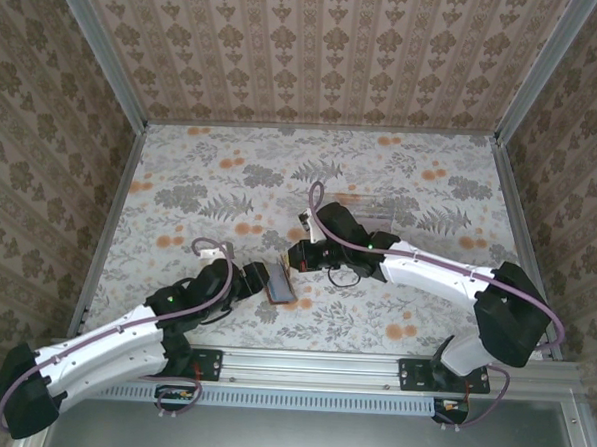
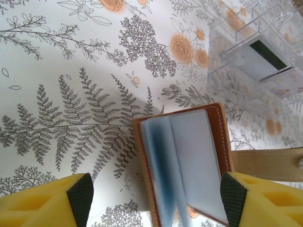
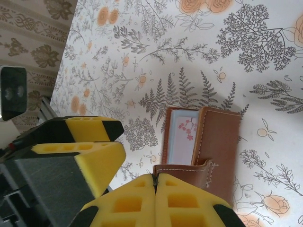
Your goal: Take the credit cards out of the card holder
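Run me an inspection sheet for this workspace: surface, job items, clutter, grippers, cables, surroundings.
Surface: floral tablecloth, flat, no spills seen.
Job's things: card holder lying open; pale card with pink print in a pocket; dark-striped card in the clear tray.
Clutter: nothing seen.
Grippers: left gripper open, fingers either side of the holder; right gripper shut on the holder's brown flap.
Cables: purple cables looped along both arms.
Surroundings: patterned walls; metal rail at the near edge.
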Tool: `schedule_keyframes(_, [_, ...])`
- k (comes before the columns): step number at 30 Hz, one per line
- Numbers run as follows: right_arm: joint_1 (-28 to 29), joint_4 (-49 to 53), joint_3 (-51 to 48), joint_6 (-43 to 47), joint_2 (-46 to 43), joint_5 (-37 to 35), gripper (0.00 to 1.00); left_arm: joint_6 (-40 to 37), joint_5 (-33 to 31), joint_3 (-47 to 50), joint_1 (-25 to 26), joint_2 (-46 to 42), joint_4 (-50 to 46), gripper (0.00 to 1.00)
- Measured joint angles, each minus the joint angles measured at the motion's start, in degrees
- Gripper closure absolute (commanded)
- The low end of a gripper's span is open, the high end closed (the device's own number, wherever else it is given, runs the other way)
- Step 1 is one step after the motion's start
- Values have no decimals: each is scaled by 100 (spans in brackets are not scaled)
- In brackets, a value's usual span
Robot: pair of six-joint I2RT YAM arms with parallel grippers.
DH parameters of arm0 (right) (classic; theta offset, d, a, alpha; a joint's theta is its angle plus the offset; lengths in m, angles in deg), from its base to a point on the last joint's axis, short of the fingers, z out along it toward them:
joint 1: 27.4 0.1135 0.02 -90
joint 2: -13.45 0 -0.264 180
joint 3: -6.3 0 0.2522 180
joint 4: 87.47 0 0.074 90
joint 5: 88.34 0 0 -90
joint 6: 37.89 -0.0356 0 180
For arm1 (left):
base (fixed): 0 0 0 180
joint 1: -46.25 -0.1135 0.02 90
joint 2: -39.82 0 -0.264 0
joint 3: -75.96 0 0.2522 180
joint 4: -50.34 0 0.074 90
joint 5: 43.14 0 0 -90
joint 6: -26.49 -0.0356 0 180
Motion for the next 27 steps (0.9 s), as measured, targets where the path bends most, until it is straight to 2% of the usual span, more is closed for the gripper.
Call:
schedule_keyframes(5, [-2, -7, -28, -2, -31, -55, 100, -17, 4, -2, 0, 70, -9, 24])
schedule_keyframes(10, [-184, -11, -354, -7, -280, -339, 100, -28, 70, -4, 0, 212, 15, 27])
schedule_keyframes(17, [-673, 291, -1169, 26, -734, -1082, 100, -142, 264, -28, 2, 590, 249, 40])
schedule_keyframes(21, [-713, 498, -1425, 79, -748, -1408, 100, -208, 404, -96, 22, 920, 542, 49])
schedule_keyframes(27, [-713, 562, -1526, 111, -745, -1515, 100, -365, 610, -334, 240, 1681, 1019, 61])
